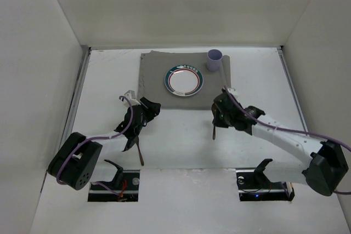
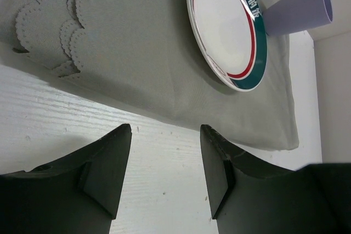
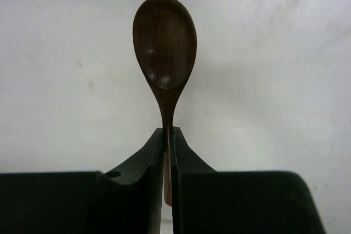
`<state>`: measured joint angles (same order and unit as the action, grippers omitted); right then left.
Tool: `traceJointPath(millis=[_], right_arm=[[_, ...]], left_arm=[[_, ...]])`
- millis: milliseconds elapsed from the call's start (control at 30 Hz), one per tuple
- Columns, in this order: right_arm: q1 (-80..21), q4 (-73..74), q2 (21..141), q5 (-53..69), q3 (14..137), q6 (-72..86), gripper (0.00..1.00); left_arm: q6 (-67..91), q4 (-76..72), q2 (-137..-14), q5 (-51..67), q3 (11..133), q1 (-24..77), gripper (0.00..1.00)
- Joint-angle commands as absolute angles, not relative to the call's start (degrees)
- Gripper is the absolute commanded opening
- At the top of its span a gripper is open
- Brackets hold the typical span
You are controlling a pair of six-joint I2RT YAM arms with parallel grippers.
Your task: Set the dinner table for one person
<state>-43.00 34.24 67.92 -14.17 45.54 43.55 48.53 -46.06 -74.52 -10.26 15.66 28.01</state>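
The white dinner table (image 1: 181, 141) carries a grey cloth placemat (image 1: 184, 80) at the back middle. On the placemat lies a white plate (image 1: 184, 80) with a green and red rim, and a lilac cup (image 1: 214, 60) stands at its back right corner. My right gripper (image 1: 217, 118) is just off the placemat's front right corner. It is shut on the handle of a dark wooden spoon (image 3: 164, 42), whose bowl sticks out beyond the fingertips (image 3: 159, 141). My left gripper (image 1: 151, 107) is open and empty, low over the table in front of the placemat's left part (image 2: 137, 53).
A thin dark utensil (image 1: 141, 154) lies on the table beside my left forearm. White walls enclose the table on the left, the back and the right. In the left wrist view the plate (image 2: 227, 26) and the cup (image 2: 299, 9) lie ahead to the right.
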Motion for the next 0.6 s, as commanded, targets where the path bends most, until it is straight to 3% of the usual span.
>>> traceJointPath(millis=[0, 267, 567], right_arm=[[-38.03, 26.48, 72.31, -16.26, 53.68, 33.16, 0.09], [-27.03, 21.0, 99.9, -12.13, 75.21, 21.37, 0.09], [-22.11, 21.8, 109.24, -9.67, 83.93, 19.78, 0.1]], left_arm=[[48.61, -49.31, -73.83, -10.37, 16.08, 28.25, 0.51], [48.25, -49.22, -72.51, -10.81, 15.73, 28.43, 0.51], [47.55, -49.31, -73.74, -11.25, 16.17, 28.87, 0.51]])
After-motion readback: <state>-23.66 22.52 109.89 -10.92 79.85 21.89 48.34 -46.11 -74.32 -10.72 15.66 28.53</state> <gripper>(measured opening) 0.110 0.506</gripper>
